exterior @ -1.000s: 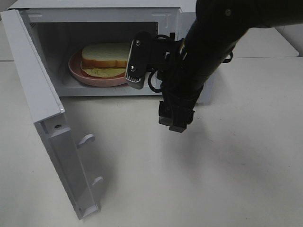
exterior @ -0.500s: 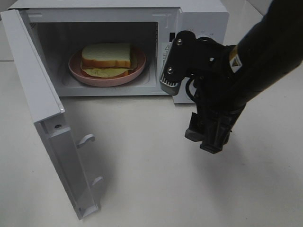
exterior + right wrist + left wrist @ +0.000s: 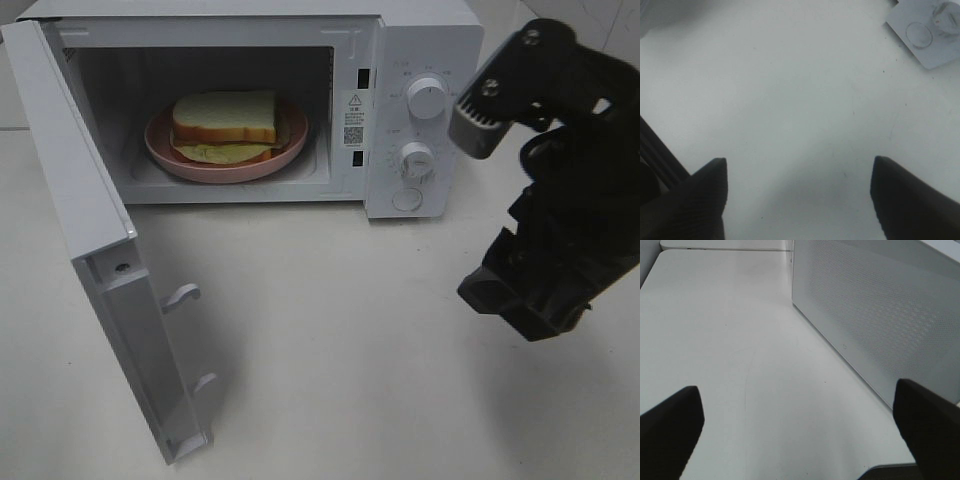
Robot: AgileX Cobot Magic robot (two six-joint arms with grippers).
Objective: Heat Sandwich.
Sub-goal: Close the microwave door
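Inside the open microwave, the sandwich lies flat on a round pink plate that sits on the cavity floor. The sandwich covers the middle of the plate, and the pink rim shows at the front, left and right. The microwave door is swung fully out on its left hinge and reaches toward the camera over the white table. On the control panel to the right of the cavity are an upper dial, a lower dial and a round button.

The right arm hangs over the table to the right of the microwave, well apart from the sandwich. Right wrist view: the right gripper is spread wide, with its two dark fingertips far apart. Only bare table shows between them, and nothing is held. A corner of the control panel shows at the edge of that view.

Left wrist view: the left gripper is likewise spread wide and holds nothing. Its fingertips are over bare table, beside an upright white perforated panel. The exterior high view does not show this gripper.
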